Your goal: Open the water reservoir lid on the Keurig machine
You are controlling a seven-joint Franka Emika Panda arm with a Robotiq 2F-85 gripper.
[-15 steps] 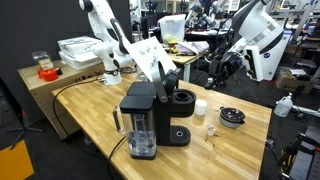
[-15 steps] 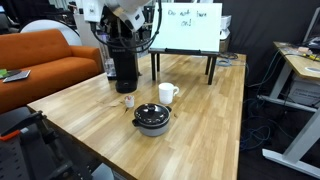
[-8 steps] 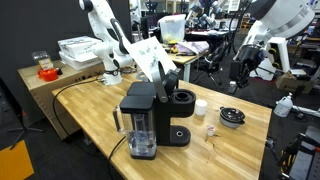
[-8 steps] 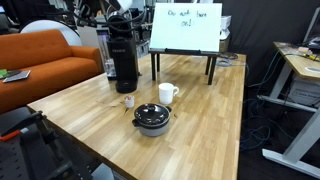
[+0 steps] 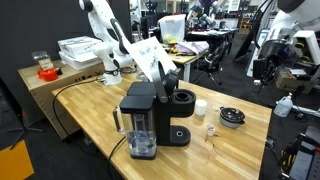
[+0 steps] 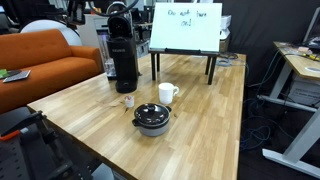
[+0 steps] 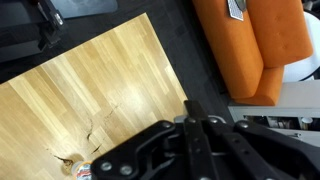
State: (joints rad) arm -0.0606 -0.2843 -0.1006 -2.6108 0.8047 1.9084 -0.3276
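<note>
Keurig machine (image 5: 152, 120) sits near the front edge of the wooden table (image 5: 240, 130), black body, clear water tank (image 5: 141, 140) on the side nearest the camera, round brew head (image 5: 181, 100) on the far side. In an exterior view it stands at the far left corner of the table (image 6: 122, 55), beside the orange couch (image 6: 45, 60).

Reservoir lid looks flat and shut on top of the tank; no gap visible, though resolution is low.

Arm (image 5: 120, 40) is off to the right in the first exterior view, wrist well away from the machine. Gripper (image 5: 165, 72) is far from the machine, out past the dish side of the table. It isn't touching the lid. Wrist view shows only the dark gripper (image 7: 195, 135) body filling the bottom, fingers close together, nothing seen between them. Opening width: can't tell for sure.

My read: arm moving away from the machine, lid not yet lifted. Opening it needs a fingertip hooked under the lid's free edge, then an upward arc around the hinge. Which edge is hinged I can't make out.

Nearby clutter: white cup (image 6: 167, 93), round black dish (image 6: 152, 118), small pod (image 6: 129, 100), all well apart from the machine. Whiteboard (image 6: 185, 27) behind.
</note>
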